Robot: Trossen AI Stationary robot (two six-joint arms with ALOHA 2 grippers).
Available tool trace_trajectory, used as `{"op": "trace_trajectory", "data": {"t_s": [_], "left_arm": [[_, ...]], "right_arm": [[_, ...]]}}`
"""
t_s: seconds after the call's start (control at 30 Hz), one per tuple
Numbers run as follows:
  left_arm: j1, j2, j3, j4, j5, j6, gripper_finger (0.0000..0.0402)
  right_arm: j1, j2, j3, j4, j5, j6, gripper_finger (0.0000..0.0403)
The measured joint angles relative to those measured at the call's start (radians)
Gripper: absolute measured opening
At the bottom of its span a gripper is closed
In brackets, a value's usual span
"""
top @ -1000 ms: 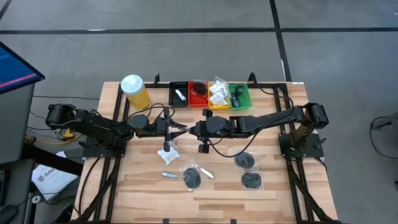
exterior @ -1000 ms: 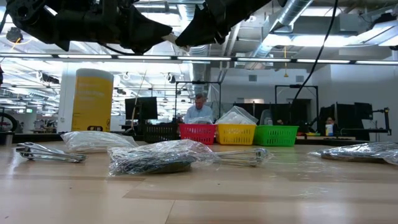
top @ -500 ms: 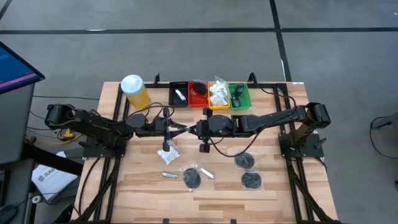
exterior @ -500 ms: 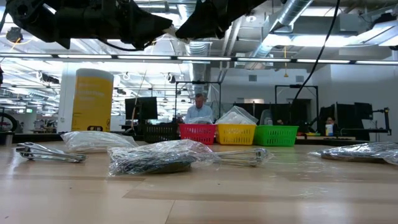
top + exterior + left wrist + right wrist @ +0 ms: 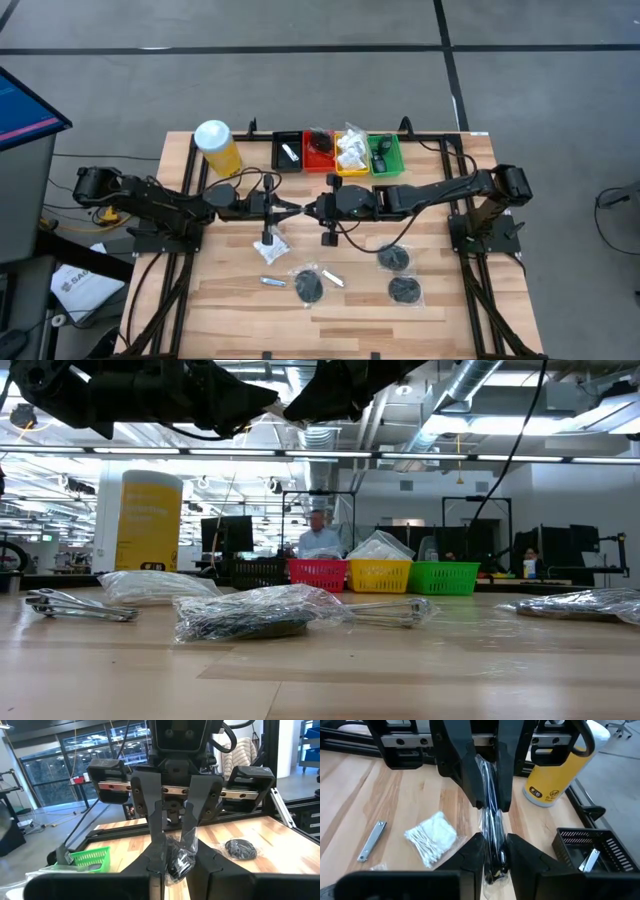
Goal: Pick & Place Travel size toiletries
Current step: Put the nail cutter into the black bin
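Observation:
High above the middle of the table, my left gripper (image 5: 284, 208) and my right gripper (image 5: 306, 208) meet tip to tip. Both are shut on one black toiletry item in clear wrap (image 5: 178, 861), which shows edge-on in the right wrist view (image 5: 491, 815). Other travel size toiletries lie flat on the tabletop below: a white sachet (image 5: 270, 245), wrapped black discs (image 5: 309, 285) (image 5: 397, 258) (image 5: 405, 290) and thin silver pieces (image 5: 272, 282) (image 5: 333, 279). My left gripper pinches the wrapped item's end on its own side (image 5: 172, 870) between its two fingers, coming level from the table's left. The item is lifted clear of the table. My right gripper pinches the item's opposite end (image 5: 492, 862) between its two fingers, coming from the table's right and slanting slightly down. The item stands on edge between the two grippers, its wrap crumpled around it.
A tall yellow canister with a white lid (image 5: 217, 148) stands at the far left. Beside it, along the far edge, sit black (image 5: 288, 152), red (image 5: 319, 150), yellow (image 5: 351, 152) and green (image 5: 384, 153) trays holding small items. A man shows in the room beyond the table.
My left gripper's fingers have shut on the wrapped item that my right gripper holds out. Both arms have kept their places, and the item stays lifted between them.

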Motion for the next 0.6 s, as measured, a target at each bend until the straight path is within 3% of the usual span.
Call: {"op": "trace_trajectory", "data": {"t_s": [0.27,0.6], "left_arm": [[0.0,0.001,-0.002,-0.008,-0.011,0.001,0.0033],[0.007,0.002,-0.007,-0.026,-0.007,-0.001,0.0033]], "right_arm": [[-0.011,-0.003,0.003,-0.035,0.007,0.009,0.0083],[-0.043,-0.009,0.004,-0.163,0.044,0.042,0.0189]]}}
